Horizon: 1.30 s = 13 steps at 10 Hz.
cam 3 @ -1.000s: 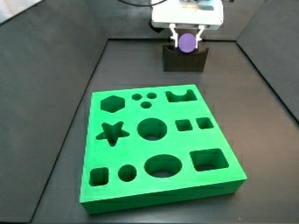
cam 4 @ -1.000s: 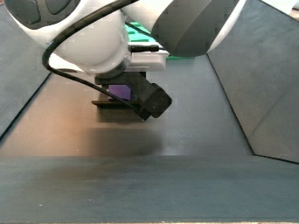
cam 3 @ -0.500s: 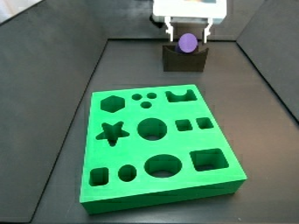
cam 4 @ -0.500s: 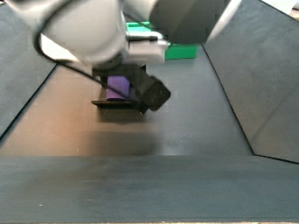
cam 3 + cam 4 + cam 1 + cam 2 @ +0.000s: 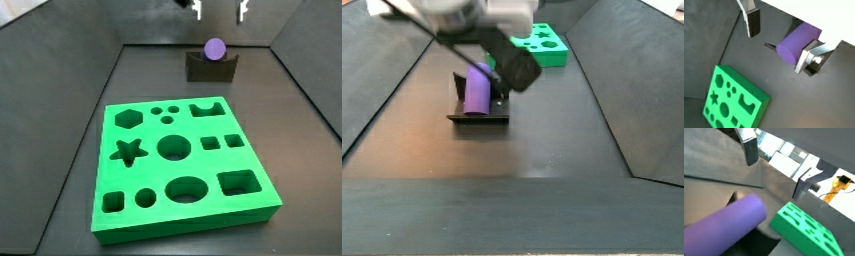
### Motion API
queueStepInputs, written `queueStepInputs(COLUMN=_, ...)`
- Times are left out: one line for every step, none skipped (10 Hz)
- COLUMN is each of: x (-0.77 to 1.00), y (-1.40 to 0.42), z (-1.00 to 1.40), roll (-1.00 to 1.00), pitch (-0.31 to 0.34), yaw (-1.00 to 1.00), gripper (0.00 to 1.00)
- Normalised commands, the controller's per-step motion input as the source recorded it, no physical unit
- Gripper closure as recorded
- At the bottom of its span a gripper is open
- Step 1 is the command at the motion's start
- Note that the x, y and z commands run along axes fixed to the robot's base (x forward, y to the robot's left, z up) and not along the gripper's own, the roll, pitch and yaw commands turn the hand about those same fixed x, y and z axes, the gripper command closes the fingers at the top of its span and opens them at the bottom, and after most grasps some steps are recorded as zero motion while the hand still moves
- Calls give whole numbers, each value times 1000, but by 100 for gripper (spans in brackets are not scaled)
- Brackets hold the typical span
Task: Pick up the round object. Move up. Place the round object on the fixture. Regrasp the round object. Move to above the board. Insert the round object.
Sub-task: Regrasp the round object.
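The purple round object point(image 5: 214, 47) lies in the notch of the dark fixture point(image 5: 210, 68) at the far end of the floor; in a side view it rests lengthwise point(image 5: 478, 88) on the fixture point(image 5: 478, 115). My gripper point(image 5: 219, 10) hangs open straight above it, apart from it. In both wrist views the fingers point(image 5: 751, 21) point(image 5: 751, 152) stand wide apart, with the round object point(image 5: 796, 44) point(image 5: 724, 225) below them and touching neither pad. The green board point(image 5: 181, 165) lies flat nearer the front, and it also shows in other views point(image 5: 734, 100) point(image 5: 543, 45).
Dark sloping walls point(image 5: 67, 110) enclose the grey floor on both sides. The board's cut-out holes include a star point(image 5: 128, 152) and a large round hole point(image 5: 175, 148). Open floor point(image 5: 516, 190) stretches on the fixture's side away from the board.
My gripper let go of the round object, opened wide and rose out of the top of the side view. The round object stays in the fixture's notch.
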Motion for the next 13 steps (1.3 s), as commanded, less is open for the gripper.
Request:
queueStepInputs(x=-34, y=11, z=274, roll=31, pitch=37, yaw=-5, gripper=0)
queueStepInputs(x=-125, y=-789, z=731, roll=1000, pitch=45, yaw=27, gripper=0)
queueStepInputs(x=-109, y=-776, z=636, roll=1000, pitch=44, yaw=27, gripper=0)
queueStepInputs(x=-115, y=-667, z=526, roll=1000, pitch=34, yaw=26, gripper=0)
queueStepInputs(x=-120, y=-418, z=209, roll=1000, pitch=21, yaw=25, gripper=0)
queueStepInputs(x=-97, y=-313, z=91, roll=1000, pitch=18, yaw=25, gripper=0)
queueStepInputs(x=-56, y=-146, z=27, roll=1000, pitch=16, yaw=25, gripper=0)
queueStepInputs(x=-36, y=-28, z=43, roll=1000, pitch=18, yaw=26, gripper=0)
queueStepInputs(x=-27, y=-20, z=23, roll=1000, pitch=15, yaw=26, gripper=0)
queueStepInputs(x=-37, y=-24, z=11, roll=1000, pitch=10, yaw=26, gripper=0)
queueStepInputs(x=-47, y=-25, z=13, roll=1000, pitch=2, yaw=27, gripper=0)
queueStepInputs(x=-50, y=-26, z=14, roll=1000, pitch=-2, yaw=27, gripper=0)
queueStepInputs(x=-49, y=-24, z=9, roll=1000, pitch=-10, yaw=28, gripper=0)
